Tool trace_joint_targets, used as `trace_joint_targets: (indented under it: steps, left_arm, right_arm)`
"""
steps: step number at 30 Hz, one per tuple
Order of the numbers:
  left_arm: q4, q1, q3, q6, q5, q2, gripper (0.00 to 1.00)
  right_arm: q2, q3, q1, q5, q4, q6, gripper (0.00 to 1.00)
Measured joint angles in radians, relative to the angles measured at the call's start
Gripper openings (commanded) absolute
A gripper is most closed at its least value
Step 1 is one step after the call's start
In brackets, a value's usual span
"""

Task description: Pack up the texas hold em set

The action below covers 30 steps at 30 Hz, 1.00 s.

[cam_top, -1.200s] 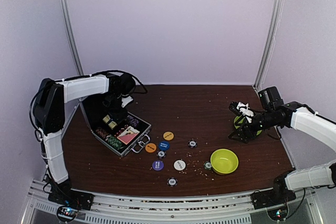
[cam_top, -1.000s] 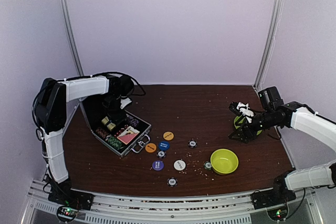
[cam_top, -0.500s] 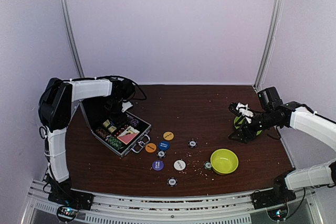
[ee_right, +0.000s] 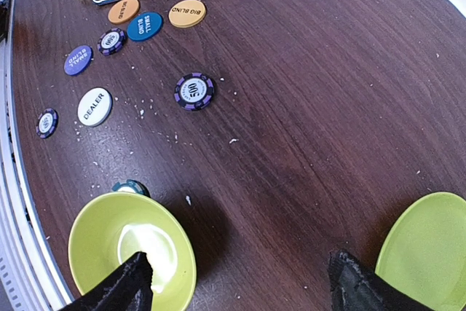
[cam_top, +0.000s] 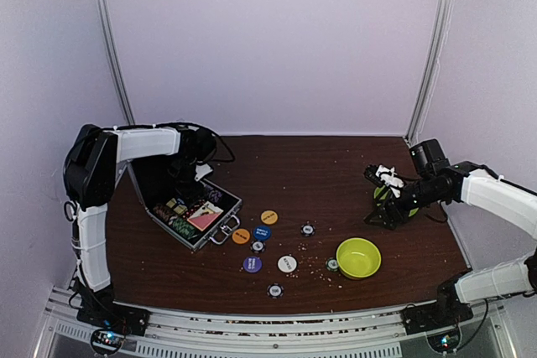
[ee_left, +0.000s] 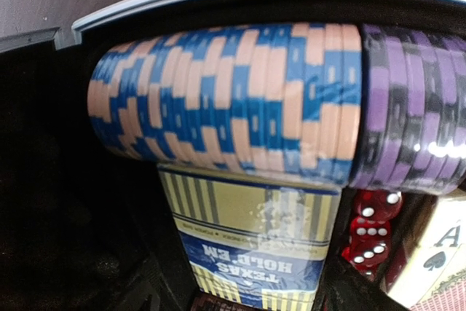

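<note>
Purple-striped chip (ee_right: 194, 91) left of centre wants a low, square pinch; left end effector (ee_left: 247, 295) and right end effector (ee_right: 237, 282) gape apart.

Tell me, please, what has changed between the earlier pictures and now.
The left arm swung slightly right, and the left end effector seems to have come down a little toward the card decks in the open case; whether it let anything go is unclear. The right end effector edged slightly left, open and empty. The loose buttons, chips and green bowl stayed put.
</note>
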Motion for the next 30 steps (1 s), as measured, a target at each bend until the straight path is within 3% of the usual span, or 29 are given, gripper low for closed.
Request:
trace_joint_targets:
  steps: [13, 23, 30]
  left_arm:
    - [-0.061, 0.003, 0.024, 0.002, -0.054, -0.063, 0.70]
    - [-0.063, -0.005, -0.009, -0.008, 0.069, -0.162, 0.63]
    - [-0.057, -0.133, -0.013, -0.041, 0.138, -0.187, 0.65]
  right_arm:
    - [0.003, 0.000, 0.003, 0.002, 0.000, -0.001, 0.84]
    - [0.006, 0.002, 0.004, 0.002, -0.006, -0.004, 0.84]
    - [0.006, 0.002, 0.004, 0.003, -0.011, -0.008, 0.84]
